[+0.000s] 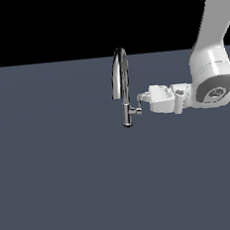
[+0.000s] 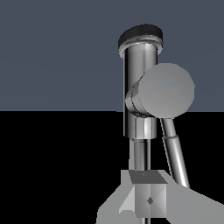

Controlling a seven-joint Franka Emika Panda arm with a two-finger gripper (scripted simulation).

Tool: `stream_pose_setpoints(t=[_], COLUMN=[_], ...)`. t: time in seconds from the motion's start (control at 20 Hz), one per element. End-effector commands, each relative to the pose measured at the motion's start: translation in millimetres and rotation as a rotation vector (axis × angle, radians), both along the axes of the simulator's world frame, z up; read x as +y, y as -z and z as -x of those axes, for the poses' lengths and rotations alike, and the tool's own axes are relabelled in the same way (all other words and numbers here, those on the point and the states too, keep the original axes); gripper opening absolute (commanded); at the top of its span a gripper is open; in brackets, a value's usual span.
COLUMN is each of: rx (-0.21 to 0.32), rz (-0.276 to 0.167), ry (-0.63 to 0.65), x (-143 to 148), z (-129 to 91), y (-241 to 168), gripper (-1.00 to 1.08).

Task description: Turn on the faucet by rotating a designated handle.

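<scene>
Plain slate table under a black backdrop. Faucet stands at centre; handle juts toward 3 o'clock from the stem. Tool sits right at the lever tip, from 3 o'clock; whether its jaws are open or closed cannot be told. Risk: the thin lever slips free, or the push lands on the stem. No containers present.

Glossy chrome faucet; matt white arm; matt grey floor.
</scene>
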State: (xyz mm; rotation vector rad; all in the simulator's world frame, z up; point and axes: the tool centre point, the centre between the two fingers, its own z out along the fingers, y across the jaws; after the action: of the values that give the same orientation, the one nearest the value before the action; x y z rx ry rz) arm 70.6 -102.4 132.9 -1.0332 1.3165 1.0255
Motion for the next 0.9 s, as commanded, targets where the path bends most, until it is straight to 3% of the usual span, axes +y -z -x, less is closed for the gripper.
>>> stream_pose_setpoints(t=[0.0,0.25,0.85], rx=[-0.002,-0.002,-0.002], rz=[-0.004,-0.004,-0.004], ry=[-0.006,-0.007,-0.007], x=[2,8,13], z=[8,11,52], y=[-5,-4,15], gripper=[-1.00,-1.00,-1.00])
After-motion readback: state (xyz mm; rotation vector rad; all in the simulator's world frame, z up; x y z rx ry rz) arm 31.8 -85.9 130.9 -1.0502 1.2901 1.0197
